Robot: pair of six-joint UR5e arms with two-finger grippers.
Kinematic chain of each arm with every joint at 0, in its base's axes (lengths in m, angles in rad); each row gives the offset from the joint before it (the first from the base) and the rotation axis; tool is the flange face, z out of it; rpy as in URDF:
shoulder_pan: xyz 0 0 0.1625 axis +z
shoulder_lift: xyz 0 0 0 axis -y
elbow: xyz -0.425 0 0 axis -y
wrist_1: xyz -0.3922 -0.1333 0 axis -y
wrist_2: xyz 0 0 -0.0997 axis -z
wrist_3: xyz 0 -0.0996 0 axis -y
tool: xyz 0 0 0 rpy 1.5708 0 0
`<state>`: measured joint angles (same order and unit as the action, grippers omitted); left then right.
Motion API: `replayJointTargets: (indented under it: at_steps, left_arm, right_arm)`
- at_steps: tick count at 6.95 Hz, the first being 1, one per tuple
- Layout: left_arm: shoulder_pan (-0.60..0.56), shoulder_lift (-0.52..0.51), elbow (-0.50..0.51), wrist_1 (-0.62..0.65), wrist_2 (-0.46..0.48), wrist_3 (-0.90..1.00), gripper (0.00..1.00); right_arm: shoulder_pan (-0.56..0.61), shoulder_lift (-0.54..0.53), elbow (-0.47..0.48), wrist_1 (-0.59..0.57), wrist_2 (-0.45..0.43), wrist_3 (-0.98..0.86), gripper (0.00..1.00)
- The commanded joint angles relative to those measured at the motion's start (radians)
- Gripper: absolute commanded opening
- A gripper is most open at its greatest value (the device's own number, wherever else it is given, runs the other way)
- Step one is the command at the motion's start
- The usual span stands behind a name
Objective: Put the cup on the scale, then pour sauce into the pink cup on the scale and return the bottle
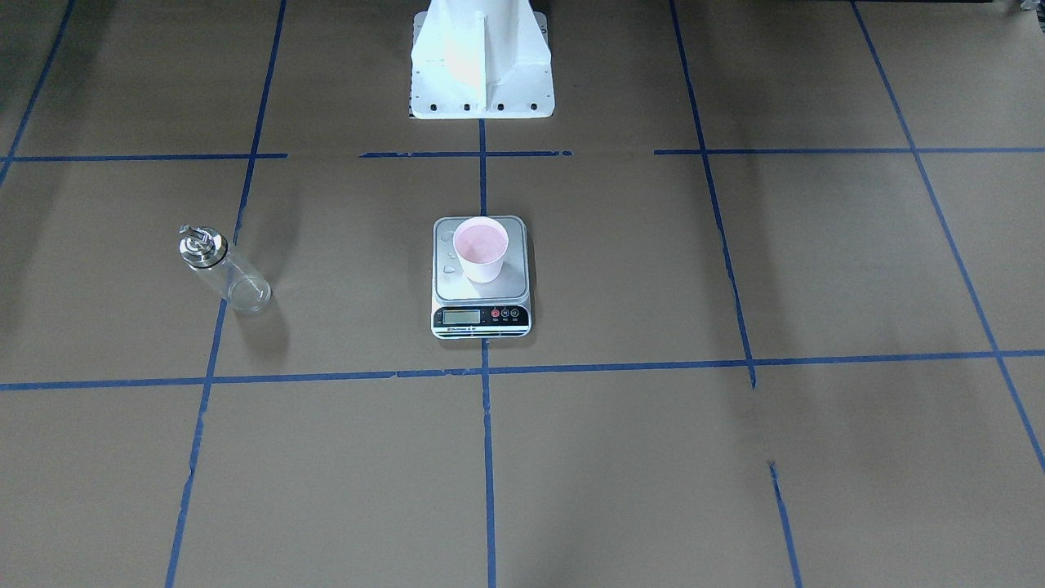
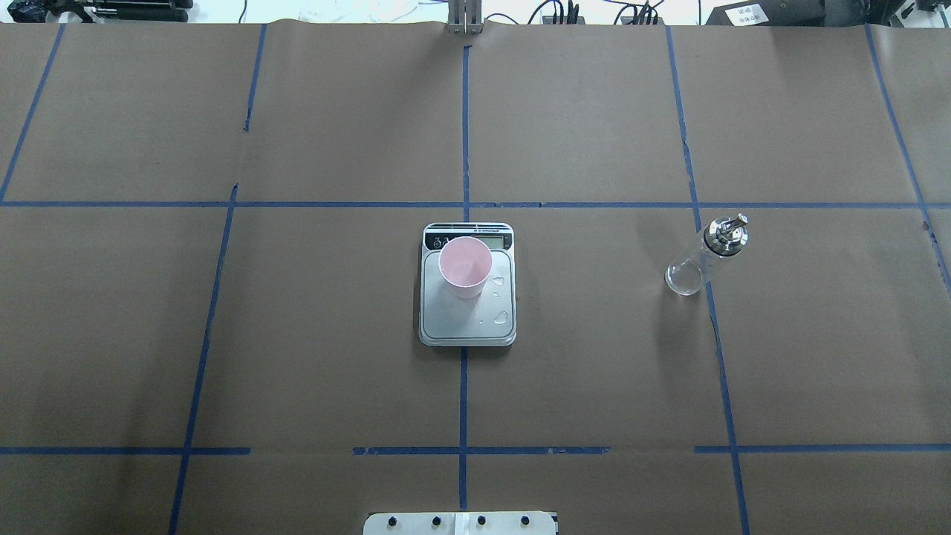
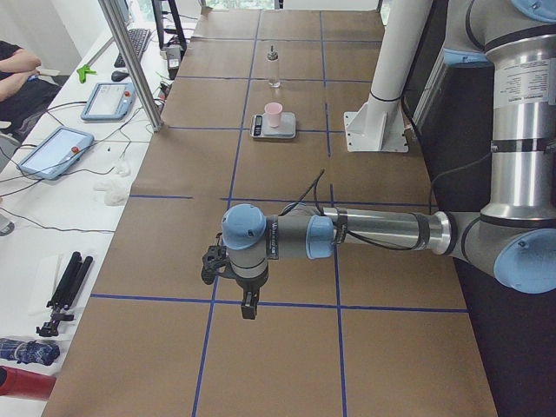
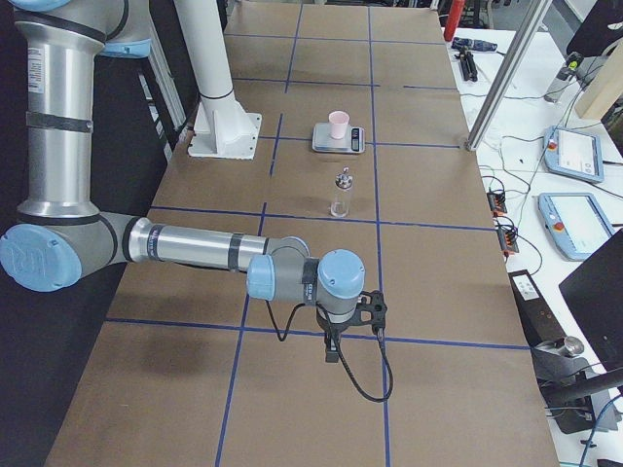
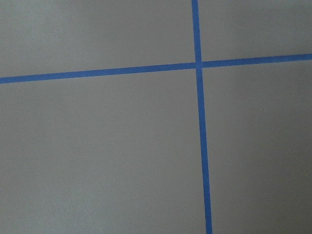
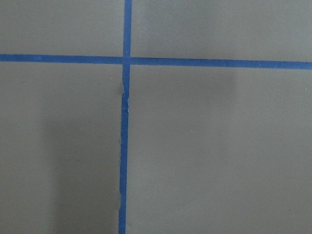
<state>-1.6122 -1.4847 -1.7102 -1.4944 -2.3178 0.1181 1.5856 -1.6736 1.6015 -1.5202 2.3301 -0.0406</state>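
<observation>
The pale pink cup (image 1: 481, 249) (image 2: 465, 266) stands upright on the scale (image 1: 482, 320) (image 2: 468, 331) at the table's middle, toward the display end of the platform. A few clear drops (image 2: 499, 318) lie on the steel platform beside it. I cannot tell whether sauce is in the cup. The glass bottle (image 1: 222, 271) (image 2: 702, 258) with its silver spout stands upright on the table, alone, on the right arm's side. My left gripper (image 3: 249, 306) and right gripper (image 4: 332, 350) hang over bare table at opposite ends, far from these things. I cannot tell whether either is open or shut.
The white robot pedestal (image 1: 482, 73) stands behind the scale. Blue tape lines (image 2: 464, 371) grid the brown table cover. Beyond the operators' edge are metal posts (image 3: 130, 61), tablets (image 3: 52, 149) (image 4: 579, 219), cables and a seated person (image 3: 17, 69). Both wrist views show only table and tape.
</observation>
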Motion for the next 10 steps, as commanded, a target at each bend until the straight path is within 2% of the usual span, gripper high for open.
replayJointTargets:
  at_steps: [1,10]
  left_arm:
    - [0.0,0.0,-0.002,0.0,0.0,0.0,1.0]
    - [0.0,0.0,0.0,-0.001,-0.014,-0.002,1.0]
  right_arm:
    - [-0.001,0.0,0.001,0.0,0.002,0.001,1.0]
    - [-0.006,0.0,0.002,0.0,0.002,0.001,1.0]
